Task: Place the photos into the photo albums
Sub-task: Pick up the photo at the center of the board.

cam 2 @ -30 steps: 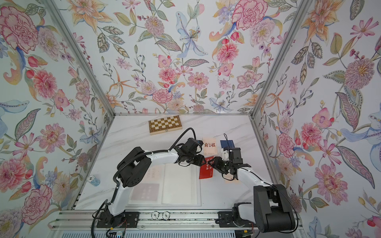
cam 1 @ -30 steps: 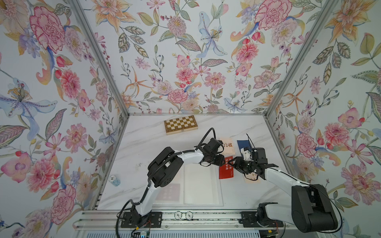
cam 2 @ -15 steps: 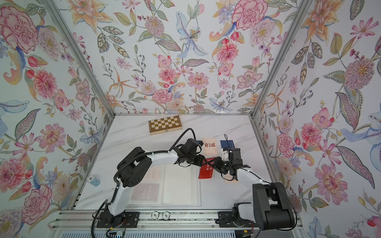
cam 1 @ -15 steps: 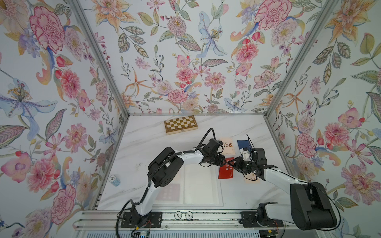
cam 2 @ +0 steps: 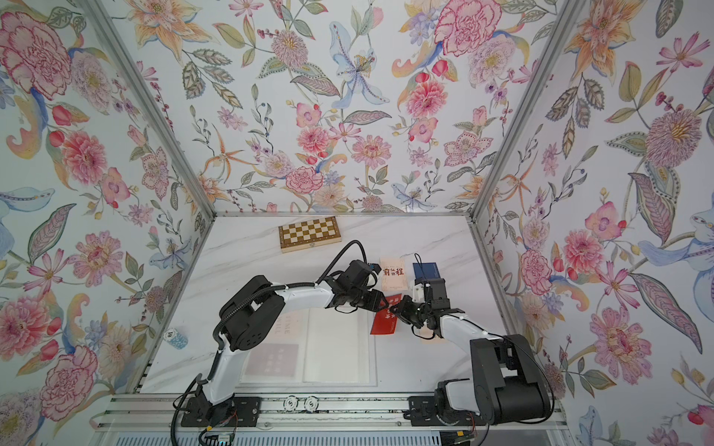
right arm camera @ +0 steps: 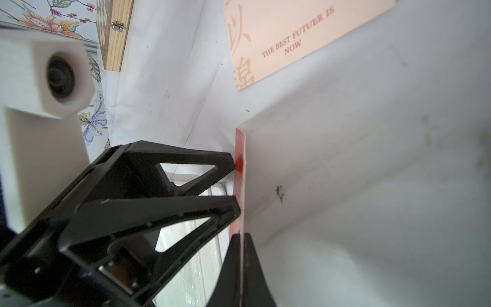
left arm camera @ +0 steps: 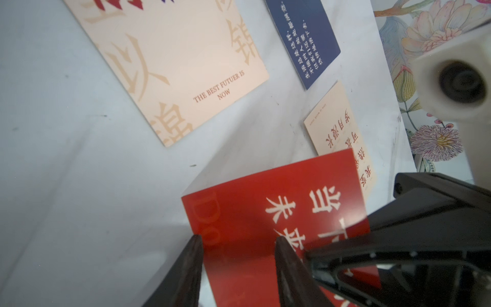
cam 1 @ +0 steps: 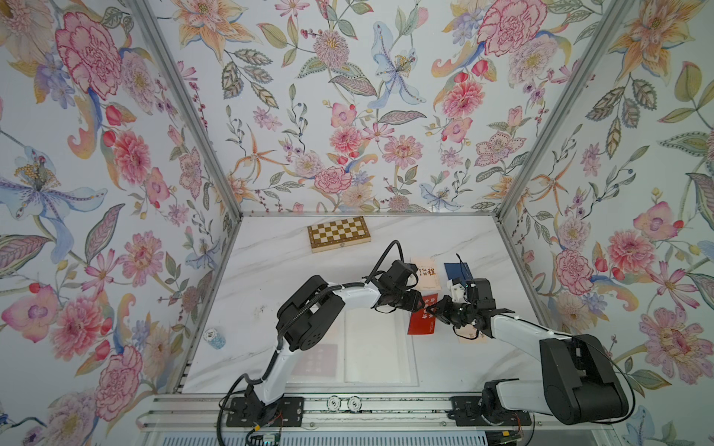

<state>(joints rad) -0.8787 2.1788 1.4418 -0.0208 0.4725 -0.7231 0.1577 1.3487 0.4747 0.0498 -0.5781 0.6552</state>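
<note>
A red photo (cam 1: 421, 326) (cam 2: 383, 324) with white Chinese text is lifted at one edge, just right of the open white photo album (cam 1: 378, 347) (cam 2: 336, 347). My right gripper (cam 1: 436, 311) (right arm camera: 241, 236) is shut on that photo's edge (right arm camera: 239, 148). My left gripper (cam 1: 419, 302) (left arm camera: 238, 239) is open, and both its fingertips (right arm camera: 232, 163) touch the red face (left arm camera: 265, 212). The album's left page holds sleeved photos (cam 2: 272, 359). Behind the grippers lie a cream photo (cam 1: 427, 274) (left arm camera: 172, 66) and a navy photo (cam 1: 456, 272) (left arm camera: 303, 40). Another cream photo (cam 1: 469, 336) (left arm camera: 337, 127) sits partly under the right arm.
A checkered wooden chessboard box (cam 1: 339, 233) (right arm camera: 114, 34) lies at the back of the marble table. A small stack of chips (cam 1: 214, 338) sits by the left wall. Flowered walls close in three sides, and the right wall stands near the right arm.
The right gripper's jaws have closed onto the red photo's edge. The left gripper has kept its opening and place. The red photo has barely shifted.
</note>
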